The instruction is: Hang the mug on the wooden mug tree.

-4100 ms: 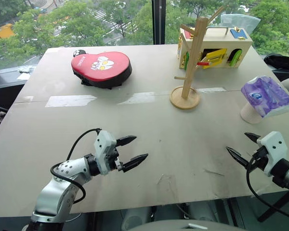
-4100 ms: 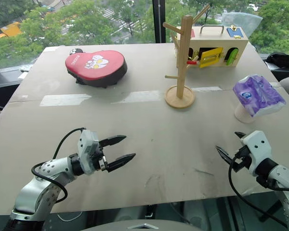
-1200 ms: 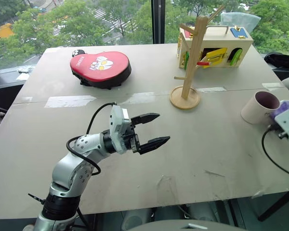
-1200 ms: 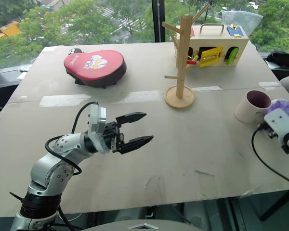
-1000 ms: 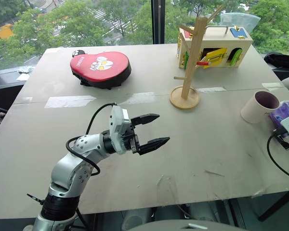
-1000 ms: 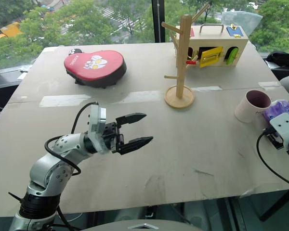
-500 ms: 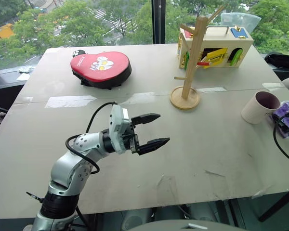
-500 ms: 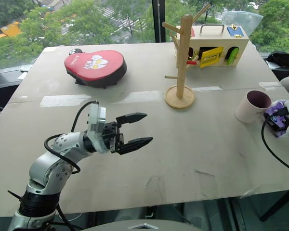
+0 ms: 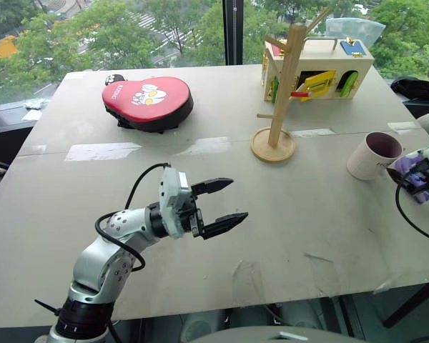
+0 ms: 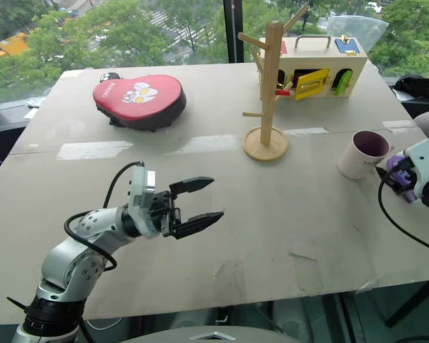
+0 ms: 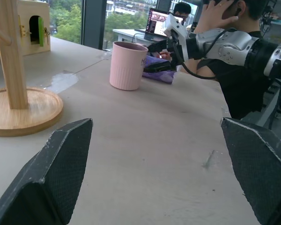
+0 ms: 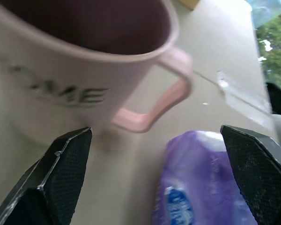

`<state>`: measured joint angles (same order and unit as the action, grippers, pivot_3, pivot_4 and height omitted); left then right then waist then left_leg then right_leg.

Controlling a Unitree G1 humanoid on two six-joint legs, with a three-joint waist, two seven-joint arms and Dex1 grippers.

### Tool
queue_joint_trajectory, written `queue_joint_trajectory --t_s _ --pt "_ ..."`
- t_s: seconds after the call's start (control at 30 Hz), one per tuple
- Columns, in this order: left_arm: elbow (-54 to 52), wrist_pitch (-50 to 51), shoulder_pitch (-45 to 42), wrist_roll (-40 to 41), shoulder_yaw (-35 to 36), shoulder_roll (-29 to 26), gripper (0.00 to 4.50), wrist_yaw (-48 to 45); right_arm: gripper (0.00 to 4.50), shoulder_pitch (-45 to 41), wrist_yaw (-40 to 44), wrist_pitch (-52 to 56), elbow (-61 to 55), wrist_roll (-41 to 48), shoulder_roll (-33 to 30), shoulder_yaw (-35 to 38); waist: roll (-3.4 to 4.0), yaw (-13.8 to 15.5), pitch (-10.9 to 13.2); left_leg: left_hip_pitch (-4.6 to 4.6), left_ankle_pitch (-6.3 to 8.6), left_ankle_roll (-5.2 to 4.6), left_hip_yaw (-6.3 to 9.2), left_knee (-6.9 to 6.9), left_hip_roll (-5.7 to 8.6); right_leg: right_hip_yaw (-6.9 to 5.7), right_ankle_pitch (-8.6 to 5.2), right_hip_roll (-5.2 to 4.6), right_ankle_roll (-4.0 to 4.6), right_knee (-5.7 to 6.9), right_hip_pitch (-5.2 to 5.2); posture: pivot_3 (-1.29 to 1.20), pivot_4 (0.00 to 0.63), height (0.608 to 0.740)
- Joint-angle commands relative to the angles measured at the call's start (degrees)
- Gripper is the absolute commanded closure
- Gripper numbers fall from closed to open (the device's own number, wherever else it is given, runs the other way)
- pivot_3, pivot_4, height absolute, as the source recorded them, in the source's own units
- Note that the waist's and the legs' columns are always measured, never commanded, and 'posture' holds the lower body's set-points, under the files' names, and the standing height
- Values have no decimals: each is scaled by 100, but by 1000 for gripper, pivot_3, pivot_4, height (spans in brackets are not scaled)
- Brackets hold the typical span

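Head view: the mug stands upright on the table at right, well apart from the mug tree at upper centre. The left gripper hovers lower left, jaws apart.

Right wrist view: the right gripper, jaws apart, faces the mug's handle beside a purple packet.

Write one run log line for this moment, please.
mug: upright on table, not held | right gripper: open, beside mug | left gripper: open, empty | mug tree: no mug
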<state>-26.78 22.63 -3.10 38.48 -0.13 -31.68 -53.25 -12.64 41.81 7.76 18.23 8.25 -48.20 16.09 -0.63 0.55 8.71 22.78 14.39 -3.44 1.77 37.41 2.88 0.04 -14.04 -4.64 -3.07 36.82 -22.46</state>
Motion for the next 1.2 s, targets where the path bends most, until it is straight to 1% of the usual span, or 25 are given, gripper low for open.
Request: queue_joint_trajectory --t_s 0.03,0.1,0.2,0.3,0.47,0.6,0.73,0.93,1.0,1.03,1.07,1.1,1.13,1.17,1.2 --pt "-167 -122 -80 10 29 21 0 -7 46 125 -107 370 -724 214 -48 260 1 5 0 0 1 -1 -1 1 0 1 0 0 0 0 0 0 150 740" --pt "-119 -114 -148 9 21 12 0 -46 46 126 -248 444 -700 156 -97 305 1 10 0 -1 1 -1 -1 2 0 1 0 0 0 0 0 0 150 740" --pt "-37 -104 -255 6 12 -7 0 -114 46 -19 -520 396 -366 -2 -173 312 1 18 0 -1 0 1 -1 2 1 0 0 0 1 0 0 0 150 740" --pt "-16 -90 -303 3 10 -16 0 -142 46 -287 -716 246 20 -142 -205 231 1 17 0 -1 -12 20 -4 2 3 0 0 1 1 0 0 0 150 740" --pt "-222 -62 -201 -10 -19 -33 0 -77 46 -916 -830 -120 892 -402 -163 -67 1 -14 1 -1 -14 23 -8 1 3 5 0 2 0 -2 -1 0 150 740" --pt "-346 -54 -106 14 26 -66 0 -4 46 -1409 -859 -378 1585 -411 -75 -147 1 -27 1 -1 -14 23 -8 0 2 5 0 2 1 -2 -1 0 150 740" --pt "-489 -104 90 -20 12 -78 0 30 46 -1881 -694 -665 2275 -312 80 -206 0 -55 2 -1 -14 23 -10 1 2 8 0 2 0 -3 0 0 150 740" --pt "-611 -152 227 -81 -22 -42 0 139 46 -2451 -463 -1134 3101 -462 250 -531 0 -115 2 0 -14 23 -10 0 2 8 0 1 0 -3 0 0 150 740" --pt "-530 -136 141 -69 -4 -47 0 136 538 -2619 -416 -1208 3367 -478 344 -597 0 -123 2 -1 -14 23 -10 0 2 8 0 2 1 -3 0 0 150 740" --pt "-464 -123 75 -55 17 -54 0 122 689 -2674 -394 -1237 3455 -486 382 -626 1 -125 2 -1 -14 23 -10 0 2 8 0 2 0 -3 0 0 150 740" --pt "-408 -111 18 -45 38 -60 0 113 1239 -2719 -377 -1273 3527 -500 428 -660 1 -127 2 -1 -14 23 -10 0 2 8 0 2 1 -3 0 0 150 740" --pt "-375 -100 -20 -38 54 -62 0 117 1566 -2766 -382 -1300 3604 -511 478 -682 0 -128 2 -1 -14 23 -9 0 2 7 0 2 1 -3 -1 0 150 740" --pt "-363 -94 -38 -37 63 -62 0 126 2014 -2804 -377 -1322 3669 -515 512 -694 1 -129 2 -1 -14 24 -8 0 1 6 0 3 1 -2 -1 0 150 740" --pt "-372 -86 -38 -29 82 -65 0 141 2330 -2829 -359 -1354 3721 -510 549 -695 1 -129 2 -1 -14 24 -8 0 1 7 1 3 1 -2 0 0 150 740" --pt "-381 -78 -38 -21 96 -65 0 156 2751 -2850 -352 -1389 3768 -509 572 -694 1 -130 2 -1 -14 24 -8 0 1 7 1 3 1 -3 0 0 150 740"
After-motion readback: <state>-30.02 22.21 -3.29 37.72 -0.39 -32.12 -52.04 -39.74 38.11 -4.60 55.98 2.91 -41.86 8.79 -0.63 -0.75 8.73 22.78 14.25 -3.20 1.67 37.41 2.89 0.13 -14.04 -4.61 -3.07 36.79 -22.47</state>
